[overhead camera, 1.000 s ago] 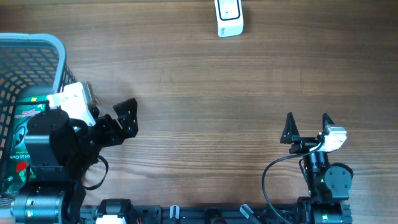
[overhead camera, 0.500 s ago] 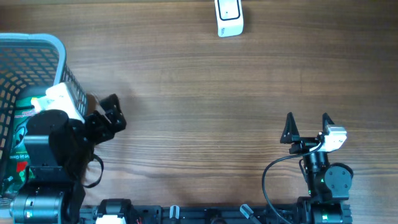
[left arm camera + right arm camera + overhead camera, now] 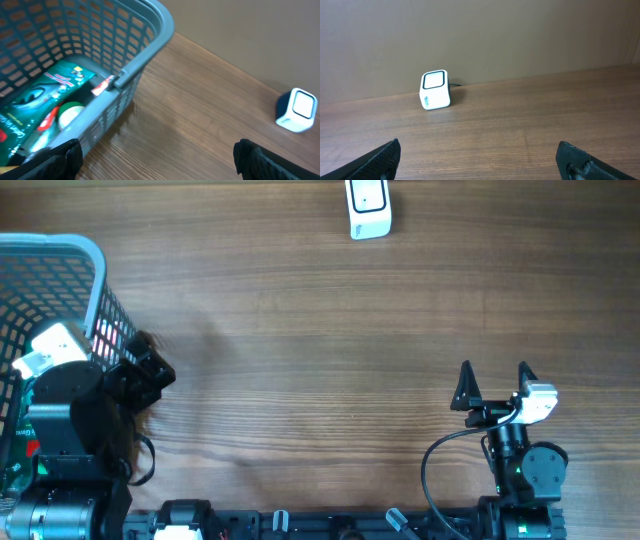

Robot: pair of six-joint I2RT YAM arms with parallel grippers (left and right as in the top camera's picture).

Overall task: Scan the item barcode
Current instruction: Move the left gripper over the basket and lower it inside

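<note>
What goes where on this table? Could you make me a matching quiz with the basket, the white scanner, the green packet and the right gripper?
Things:
1. basket
2. white scanner
3. green packet
4. right gripper

Places or states:
A. open and empty, near edge of the table
B. lying inside the basket
C. far edge of the table
D. left end of the table

Pairs: 1-D, 2-C, 3-B, 4-A
</note>
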